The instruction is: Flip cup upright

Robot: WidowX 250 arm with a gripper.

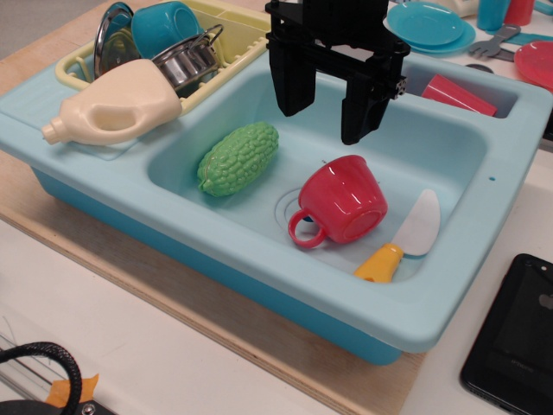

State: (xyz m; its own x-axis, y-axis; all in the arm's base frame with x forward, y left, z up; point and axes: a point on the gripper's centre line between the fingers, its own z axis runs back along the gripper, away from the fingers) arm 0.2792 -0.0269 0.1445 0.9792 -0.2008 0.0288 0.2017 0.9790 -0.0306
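Observation:
The cup (344, 201) is a small glossy red teacup with a round loop handle (306, 229). It lies tipped over in the light blue toy sink (259, 251), its base facing me and the handle pointing to the front left. My black gripper (327, 112) hangs open and empty above the basin, just behind and above the cup, its two fingers (296, 86) spread apart. It does not touch the cup.
A green bumpy vegetable (238, 158) lies left of the cup. A toy knife (403, 239) with a yellow handle lies to its right. A plain red tumbler (456, 93) sits at the back right. A cream bottle (117, 104) and a dish rack (173, 43) with a pot and a blue cup stand at the left. A black phone (514, 333) lies at the right.

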